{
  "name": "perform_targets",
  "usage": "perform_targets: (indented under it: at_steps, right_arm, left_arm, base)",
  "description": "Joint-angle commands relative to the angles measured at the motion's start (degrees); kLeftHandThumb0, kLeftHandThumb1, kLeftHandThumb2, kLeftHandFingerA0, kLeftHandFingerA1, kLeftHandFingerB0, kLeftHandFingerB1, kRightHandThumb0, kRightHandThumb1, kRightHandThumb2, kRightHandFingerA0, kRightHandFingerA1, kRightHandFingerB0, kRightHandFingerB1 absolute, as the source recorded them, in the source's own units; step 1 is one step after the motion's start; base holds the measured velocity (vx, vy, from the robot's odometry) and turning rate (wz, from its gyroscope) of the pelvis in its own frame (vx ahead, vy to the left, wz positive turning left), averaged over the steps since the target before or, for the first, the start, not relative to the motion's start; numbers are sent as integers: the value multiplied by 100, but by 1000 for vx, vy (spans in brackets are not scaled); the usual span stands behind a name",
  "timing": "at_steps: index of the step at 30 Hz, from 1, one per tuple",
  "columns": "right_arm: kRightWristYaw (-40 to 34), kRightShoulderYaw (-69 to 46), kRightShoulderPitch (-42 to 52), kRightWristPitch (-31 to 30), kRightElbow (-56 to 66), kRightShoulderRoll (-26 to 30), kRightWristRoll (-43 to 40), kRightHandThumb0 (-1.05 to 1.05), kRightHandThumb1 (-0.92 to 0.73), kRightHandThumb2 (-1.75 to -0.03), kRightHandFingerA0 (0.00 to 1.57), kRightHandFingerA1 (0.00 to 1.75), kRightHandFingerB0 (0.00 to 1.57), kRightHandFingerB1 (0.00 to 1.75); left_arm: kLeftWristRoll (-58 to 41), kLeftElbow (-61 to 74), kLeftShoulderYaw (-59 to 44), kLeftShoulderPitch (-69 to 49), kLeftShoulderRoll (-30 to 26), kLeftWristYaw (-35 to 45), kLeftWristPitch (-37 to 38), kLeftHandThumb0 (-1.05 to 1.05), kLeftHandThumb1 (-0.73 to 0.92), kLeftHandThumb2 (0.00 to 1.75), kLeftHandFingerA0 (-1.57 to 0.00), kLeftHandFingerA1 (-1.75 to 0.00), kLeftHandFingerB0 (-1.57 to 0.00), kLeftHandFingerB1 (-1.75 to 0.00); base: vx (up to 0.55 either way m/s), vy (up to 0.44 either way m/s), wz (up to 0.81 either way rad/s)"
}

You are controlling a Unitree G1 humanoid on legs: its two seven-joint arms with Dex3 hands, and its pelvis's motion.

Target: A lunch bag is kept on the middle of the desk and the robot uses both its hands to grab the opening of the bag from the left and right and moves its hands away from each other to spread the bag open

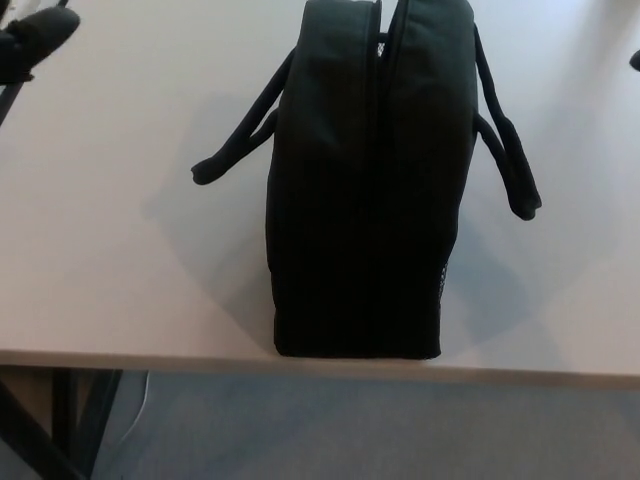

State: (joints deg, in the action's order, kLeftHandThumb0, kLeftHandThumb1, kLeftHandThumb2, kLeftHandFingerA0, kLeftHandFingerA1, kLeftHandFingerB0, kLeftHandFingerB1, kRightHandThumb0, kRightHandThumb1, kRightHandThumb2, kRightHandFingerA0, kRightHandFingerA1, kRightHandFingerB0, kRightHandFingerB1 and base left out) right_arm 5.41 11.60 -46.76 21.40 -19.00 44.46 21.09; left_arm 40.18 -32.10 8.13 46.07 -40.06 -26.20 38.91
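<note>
1. Head view: the bag (365, 180) stands upright on the desk (120, 270), about mid-width, its near end close to the front edge.
2. Its opening (384, 60) runs along the top as a narrow seam from far to near; only a small gap shows at the far end, so the bag is not spread.
3. One handle (240, 140) hangs out in the air off the left side; the other handle (505, 140) hangs down the right side.
4. The left hand (35, 40) shows at the top left corner, well apart from the bag. It holds nothing, but whether its fingers are spread or pressed together I cannot tell.
5. At the far right edge a tiny dark shape (635, 58) may be the right hand; too little shows to judge its state.
6. Step in hand, as I judge it: the approach. Neither hand touches the bag, and the grab has not begun.
7. The next move calls for both hands to come inward over the top, one to each lip of the seam, fingers clear of the handles.
8. Each hand must then pinch its lip firmly before pulling outward, or the bag may tip or slide toward the desk edge.
</note>
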Motion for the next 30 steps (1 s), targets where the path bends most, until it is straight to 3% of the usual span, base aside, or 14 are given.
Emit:
perform_targets:
  at_steps: [1,2,3,4,5,6,10,11,12,15,17,18,23,30]
  right_arm:
    - [-37,2855,-1809,2278,-1482,-365,3637,-61,-47,-63,83,107,56,42]
    - [261,2947,-1874,2260,-1580,-491,3503,-58,-47,-83,70,68,50,51]
    - [260,3038,-1923,2294,-1693,-577,3456,-59,-52,-65,61,48,57,42]
    - [75,3189,-1997,2318,-1782,-645,3573,-61,-51,-82,5,41,21,43]
    - [-20,3332,-2072,2292,-1813,-682,3701,-61,-51,-82,5,41,21,43]
    - [-13,3484,-2155,2276,-1816,-681,3822,-50,-70,-63,3,23,20,28]
    - [-740,4044,-2348,1808,-1505,-506,4773,-59,-75,-65,12,25,27,30]
    - [185,3687,-2245,1783,-1689,-651,3859,-52,-75,-73,1,11,3,21]
    - [854,3446,-2201,1987,-1944,-781,3018,-41,-71,-61,11,38,20,33]
    - [460,3711,-2380,1849,-1957,-796,3447,-55,-64,-59,34,32,40,32]
    - [255,3759,-2391,1787,-2012,-802,3453,-58,-51,-79,18,41,34,45]
    - [146,3778,-2402,1790,-2050,-807,3454,-50,-60,-58,30,31,41,33]
    - [-53,3925,-2504,1835,-2360,-905,3354,-48,-54,-57,53,38,53,38]
    - [-28,4072,-2594,1567,-2496,-923,3352,-51,-61,-58,37,32,44,33]
  left_arm:
    - [4588,-1687,3503,2470,438,-3968,-950,-4,51,61,-29,-36,-46,-38]
    - [4477,-1696,3551,2555,495,-3860,-711,-12,54,58,-30,-37,-53,-64]
    - [4455,-1719,3655,2624,545,-3913,-636,-26,54,57,-34,-36,-60,-69]
    - [4550,-1733,3849,2714,637,-4258,-681,-25,51,55,-45,-41,-64,-76]
    - [4628,-1744,4017,2795,714,-4580,-717,-25,51,55,-45,-41,-64,-76]
    - [4616,-1721,4109,2813,767,-4667,-740,-29,53,55,-41,-48,-58,-80]
    - [4605,-1732,4345,2844,945,-5035,-1073,-35,56,57,-48,-54,-60,-74]
    - [4560,-1675,4352,2872,940,-5014,-1019,-31,53,56,-48,-53,-69,-63]
    - [4455,-1633,4318,2852,937,-4937,-1030,-34,54,56,-49,-51,-65,-65]
    - [4326,-1785,4328,2984,1006,-4965,-1282,-24,55,56,-44,-48,-59,-57]
    - [4242,-1867,4358,3057,1051,-4943,-1395,-25,56,57,-41,-48,-59,-52]
    - [4093,-1888,4295,3080,1064,-4827,-1301,-27,55,57,-39,-47,-58,-56]
    - [3655,-2136,4187,3156,1261,-4774,-1315,-15,55,56,-40,-42,-54,-75]
    - [3311,-2358,4162,3060,1550,-5132,-1274,-14,55,56,-44,-45,-60,-75]
  base:
    - [0,0,0]
    - [0,0,0]
    - [0,0,0]
    - [0,0,0]
    - [0,0,0]
    - [0,0,0]
    - [0,0,0]
    - [0,0,0]
    - [0,0,0]
    - [0,0,0]
    - [0,0,0]
    - [0,0,0]
    - [0,0,0]
    - [0,0,0]
